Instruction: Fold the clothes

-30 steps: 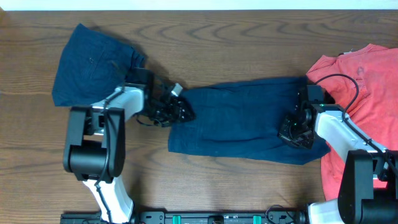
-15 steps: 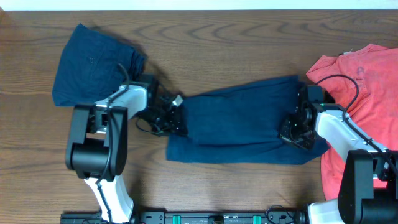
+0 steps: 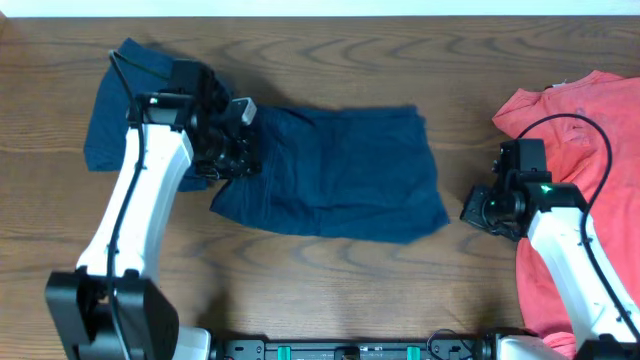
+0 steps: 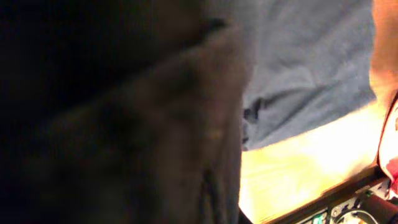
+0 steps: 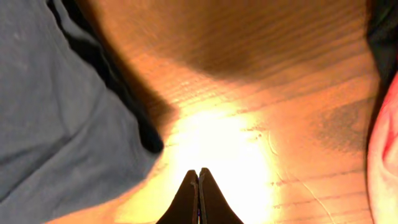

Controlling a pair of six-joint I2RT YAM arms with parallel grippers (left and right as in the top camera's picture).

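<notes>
1. Left gripper [image 3: 238, 160] is clamping onto the left edge of the navy shorts [image 3: 340, 170]. Its wrist cam is showing mostly dark cloth right up against the lens.
2. Right gripper [image 5: 199, 177] is hanging over bare wood with its fingers pinched together, holding nothing, just off the shorts' right edge.
3. Those shorts are lying spread and a bit rumpled across the middle of the wooden table [image 3: 330, 290], sitting more toward the left side.
4. Second pair of shorts [image 3: 115, 115] is sitting at the far-left corner, with the left arm crossing over it. I can't tell if the two pairs are touching.
5. Red garment [image 3: 590, 130] is lying bunched at the right edge, with the right arm reaching across it.
6. Bare wood is showing all along the near side and in the gap between the spread shorts and the red garment. A white strip [image 3: 320, 8] is running along the far edge.
</notes>
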